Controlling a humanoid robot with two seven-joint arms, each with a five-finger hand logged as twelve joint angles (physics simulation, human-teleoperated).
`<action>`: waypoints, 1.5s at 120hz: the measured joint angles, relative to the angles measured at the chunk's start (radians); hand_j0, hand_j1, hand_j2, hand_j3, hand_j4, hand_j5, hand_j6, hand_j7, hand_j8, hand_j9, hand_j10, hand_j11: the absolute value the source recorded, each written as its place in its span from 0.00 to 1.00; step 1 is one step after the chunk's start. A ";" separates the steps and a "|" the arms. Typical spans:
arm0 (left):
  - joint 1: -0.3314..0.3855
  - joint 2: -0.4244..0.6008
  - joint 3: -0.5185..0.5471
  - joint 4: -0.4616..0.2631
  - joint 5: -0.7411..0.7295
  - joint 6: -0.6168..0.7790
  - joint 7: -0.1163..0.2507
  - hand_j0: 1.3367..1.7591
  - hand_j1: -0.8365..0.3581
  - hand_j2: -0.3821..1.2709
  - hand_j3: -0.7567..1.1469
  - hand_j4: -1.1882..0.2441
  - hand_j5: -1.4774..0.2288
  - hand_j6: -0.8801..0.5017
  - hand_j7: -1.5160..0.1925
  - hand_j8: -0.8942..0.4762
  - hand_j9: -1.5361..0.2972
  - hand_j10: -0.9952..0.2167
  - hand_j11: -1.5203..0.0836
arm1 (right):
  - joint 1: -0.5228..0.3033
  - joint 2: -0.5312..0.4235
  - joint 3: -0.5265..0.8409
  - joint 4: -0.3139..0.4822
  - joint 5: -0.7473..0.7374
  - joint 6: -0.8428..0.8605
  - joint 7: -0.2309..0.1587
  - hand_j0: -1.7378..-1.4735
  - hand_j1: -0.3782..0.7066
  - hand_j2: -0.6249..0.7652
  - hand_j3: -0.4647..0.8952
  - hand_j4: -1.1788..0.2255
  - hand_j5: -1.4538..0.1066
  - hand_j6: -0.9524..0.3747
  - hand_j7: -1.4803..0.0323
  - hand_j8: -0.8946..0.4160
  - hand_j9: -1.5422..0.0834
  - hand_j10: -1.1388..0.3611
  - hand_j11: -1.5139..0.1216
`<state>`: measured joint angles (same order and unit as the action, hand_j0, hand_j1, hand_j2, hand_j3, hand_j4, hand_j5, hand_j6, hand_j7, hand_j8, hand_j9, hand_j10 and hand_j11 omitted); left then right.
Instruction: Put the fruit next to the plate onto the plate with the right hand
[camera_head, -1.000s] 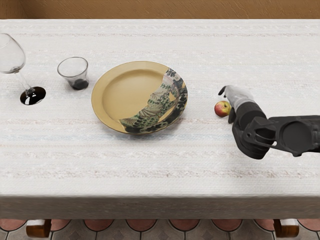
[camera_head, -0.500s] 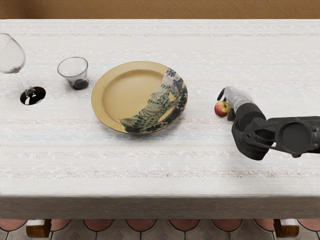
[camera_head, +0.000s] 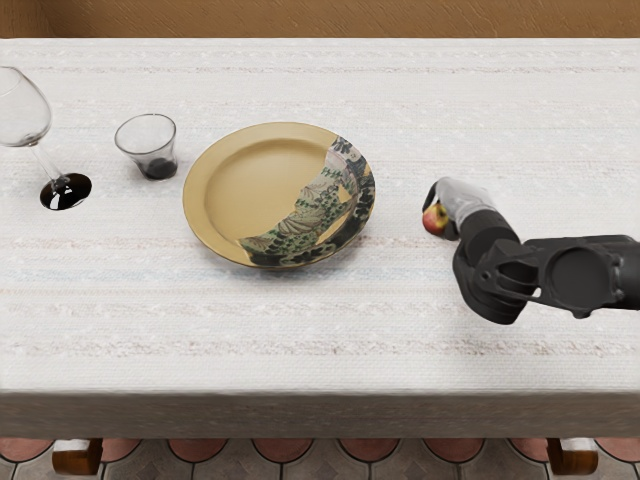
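A small red-yellow apple (camera_head: 432, 219) lies on the tablecloth just right of the plate (camera_head: 240, 190), a round ochre dish with a dark patterned patch on its right side. My right hand (camera_head: 440, 203) comes in from the right edge and sits over the apple. Its pale fingers curl across the top and right of the fruit, and a dark thumb sits at the lower right. Only the apple's left half shows. The apple still rests on the table. The left arm is out of view.
A short glass tumbler (camera_head: 146, 144) stands left of the plate. A tilted wine glass (camera_head: 25, 115) with a dark base is at the far left edge. The table's front edge runs along the bottom.
My right hand has moved left and down over the apple and closed around it. The apple has shifted slightly left, toward the plate.
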<state>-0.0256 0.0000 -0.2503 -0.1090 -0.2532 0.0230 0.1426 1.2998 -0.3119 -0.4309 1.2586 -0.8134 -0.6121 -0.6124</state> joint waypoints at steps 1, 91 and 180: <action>0.000 0.000 0.000 0.000 0.000 0.000 0.000 0.76 0.99 0.23 0.40 0.83 0.87 0.64 0.89 0.65 0.84 0.82 0.95 | 0.000 0.000 0.000 0.000 0.000 0.000 0.000 0.30 0.65 0.49 0.27 0.49 0.35 0.45 0.38 0.37 0.38 0.30 0.36; 0.000 0.000 0.000 0.000 0.000 0.000 0.000 0.76 0.99 0.23 0.40 0.83 0.87 0.64 0.89 0.65 0.84 0.82 0.95 | 0.236 -0.029 0.007 0.170 0.101 0.005 0.001 0.32 0.65 0.64 0.34 0.46 0.27 0.43 0.31 0.35 0.32 0.25 0.30; 0.000 0.000 0.000 0.000 0.000 0.000 0.000 0.76 0.99 0.23 0.40 0.83 0.87 0.64 0.89 0.65 0.84 0.82 0.95 | 0.284 0.303 0.060 -0.160 0.183 0.084 0.000 0.34 0.55 0.58 0.34 0.42 0.21 0.41 0.25 0.32 0.25 0.21 0.23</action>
<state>-0.0260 0.0000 -0.2501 -0.1089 -0.2533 0.0229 0.1426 1.5839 -0.0092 -0.3711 1.0983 -0.6309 -0.5285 -0.6124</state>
